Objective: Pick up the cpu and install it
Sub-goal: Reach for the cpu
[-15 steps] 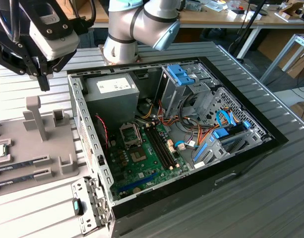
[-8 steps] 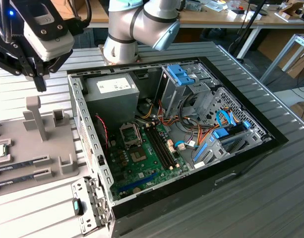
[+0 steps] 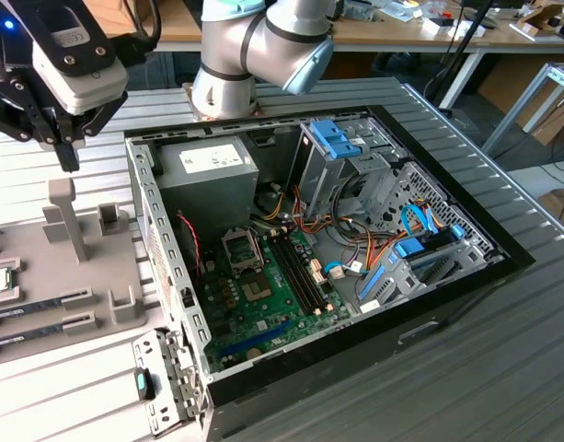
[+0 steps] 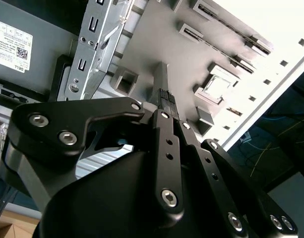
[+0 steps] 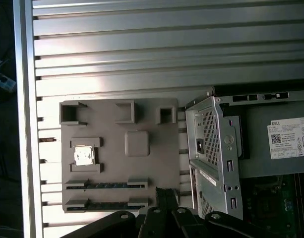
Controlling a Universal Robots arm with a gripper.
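Silvery cpu (image 5: pixel 84 156) sits in grey tray (image 5: pixel 112 134), well apart from closed gripper (image 5: pixel 164 191)

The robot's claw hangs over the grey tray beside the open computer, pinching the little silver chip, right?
Not quite. The gripper does hang over the grey tray beside the open computer, but it holds nothing. The first wrist view shows the cpu lying in its pocket on the tray, apart from the shut fingers.
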